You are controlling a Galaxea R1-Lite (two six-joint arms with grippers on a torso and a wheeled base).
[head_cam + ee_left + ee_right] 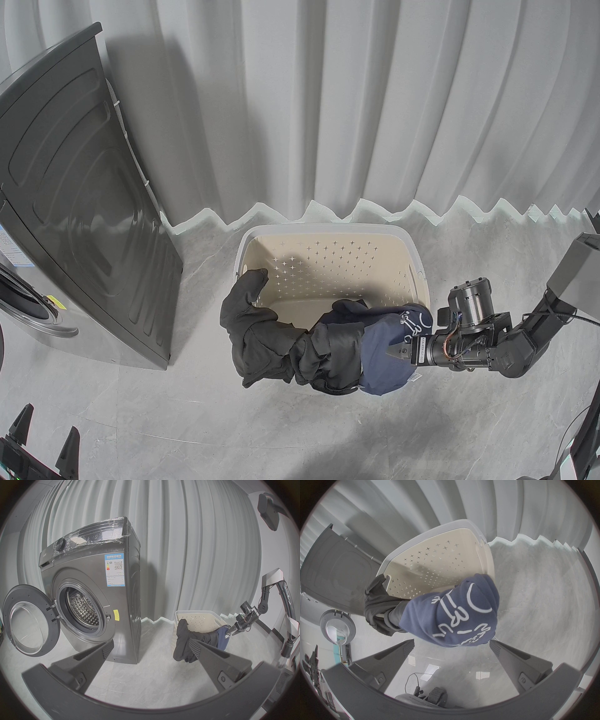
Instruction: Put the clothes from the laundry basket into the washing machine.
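Note:
A cream laundry basket stands on the floor before the curtain. A black garment hangs over its near left rim. Beside it, a navy garment with white print bulges over the near right corner. My right gripper is open, level with the navy garment, its fingertips at the cloth's edge. The grey washing machine stands to the left, its round door swung open and the drum bare. My left gripper is open, raised and near me.
A white pleated curtain closes off the back. Grey marble floor lies open between the washer and the basket. In the right wrist view a cable and a dark device lie on the floor below the gripper.

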